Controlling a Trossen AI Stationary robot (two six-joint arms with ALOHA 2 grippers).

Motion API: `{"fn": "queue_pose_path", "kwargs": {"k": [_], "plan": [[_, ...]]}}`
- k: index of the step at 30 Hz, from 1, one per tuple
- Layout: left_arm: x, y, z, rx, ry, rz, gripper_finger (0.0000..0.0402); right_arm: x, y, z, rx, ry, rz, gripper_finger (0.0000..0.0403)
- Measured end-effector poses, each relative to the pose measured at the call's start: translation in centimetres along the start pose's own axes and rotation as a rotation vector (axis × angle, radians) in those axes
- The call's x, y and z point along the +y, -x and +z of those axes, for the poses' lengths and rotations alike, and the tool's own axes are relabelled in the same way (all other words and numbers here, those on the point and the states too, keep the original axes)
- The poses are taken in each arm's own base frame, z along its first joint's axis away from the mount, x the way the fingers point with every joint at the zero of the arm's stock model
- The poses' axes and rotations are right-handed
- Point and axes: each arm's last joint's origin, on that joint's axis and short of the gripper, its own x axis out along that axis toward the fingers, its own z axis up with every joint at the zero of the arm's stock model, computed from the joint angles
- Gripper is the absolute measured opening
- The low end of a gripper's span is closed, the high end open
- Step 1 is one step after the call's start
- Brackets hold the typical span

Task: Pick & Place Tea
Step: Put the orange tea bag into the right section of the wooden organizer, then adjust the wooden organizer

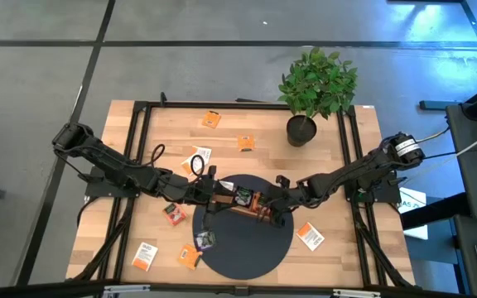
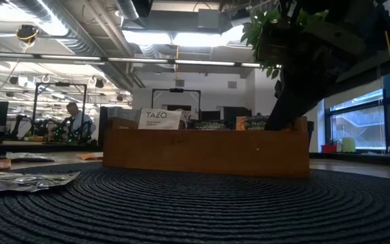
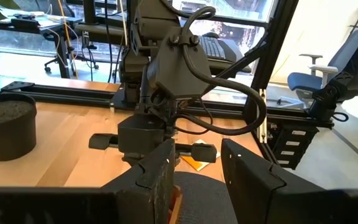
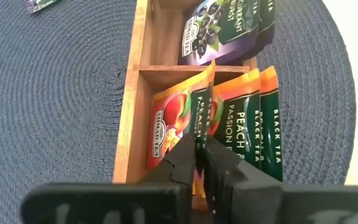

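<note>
Orange peach sachet (image 4: 180, 127) stands upright in an end compartment of the wooden tray (image 4: 127, 118), its top edge pinched between the nearly closed jaws of the right gripper (image 4: 199, 158), with more peach sachets (image 4: 257, 118) just beside it. Releasing well likely means parting the jaws only slightly and lifting straight up, so nothing tips. Left gripper (image 3: 194, 165) waits at the tray's other end, jaws apart.

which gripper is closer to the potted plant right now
Right. The right gripper sits over the wooden tray, just below the potted plant in the overhead view. The left gripper is at the tray's other end, farther toward the table's left side.
</note>
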Motion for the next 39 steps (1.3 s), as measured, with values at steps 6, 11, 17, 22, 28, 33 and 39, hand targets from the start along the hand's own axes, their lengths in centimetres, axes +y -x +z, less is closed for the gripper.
{"fn": "queue_pose_path", "kwargs": {"k": [6, 11, 17, 22, 28, 33, 39], "plan": [[0.0, 0.0, 0.0, 0.0, 0.0, 0.0, 0.0128, 0.2, 0.2, 0.5, 0.002, -0.006, 0.002, 0.0076], [0.0, 0.0, 0.0, 0.0, 0.0, 0.0, 0.0128, 0.6, 0.9, 1.5, 0.048, 0.029, -0.009, 0.0094], [0.0, 0.0, 0.0, 0.0, 0.0, 0.0, 0.0128, 0.5, 2.4, 2.2, 0.175, 0.067, -0.129, 0.0096], [0.0, 0.0, -0.2, 0.018, -0.007, 0.004, 0.0128, 0.9, 3.5, 3.7, 0.165, 0.075, -0.174, 0.0096], [-0.2, 0.2, -1.0, 0.106, 0.043, -0.048, 0.0128, 1.8, 4.6, 5.9, 0.083, 0.055, -0.132, 0.0097], [-1.3, 0.7, -1.9, 0.197, 0.051, -0.127, 0.0128, 2.7, 4.7, 7.5, -0.069, 0.013, -0.055, 0.0097], [-2.6, 2.0, -4.0, 0.416, 0.164, -0.138, 0.0128, 3.7, 3.9, 8.8, -0.194, -0.028, 0.053, 0.0097]]}}
